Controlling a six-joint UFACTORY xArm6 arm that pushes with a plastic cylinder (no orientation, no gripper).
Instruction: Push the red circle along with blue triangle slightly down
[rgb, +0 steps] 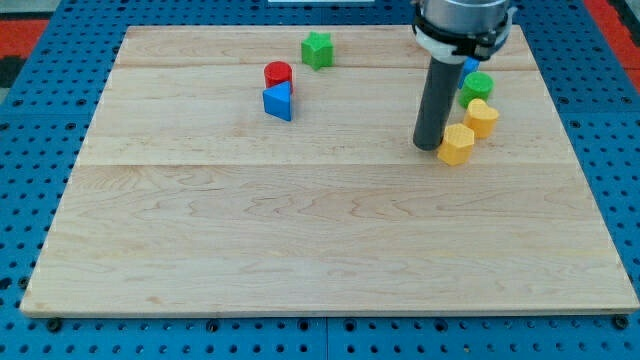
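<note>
Pale wood table (330, 250), plank seams running across, set on blue pegboard floor (30, 150); red patches at view's top corners. No containers. My tool is plain rod, no jaws, holds nothing; my tip (428, 147) on table, touching left side of lower yellow block (457, 144). Red circle (278, 73) at upper left of centre, blue triangle (279, 101) touching just below it, point facing view's left. Green star (317, 49) to their upper right. Second yellow block (481, 117), green block (477, 86), blue block (470, 64) stacked upward by rod.

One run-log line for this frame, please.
tip: touching yellow block, view's right | red circle above, touching blue triangle | pair: not yet pushed
</note>
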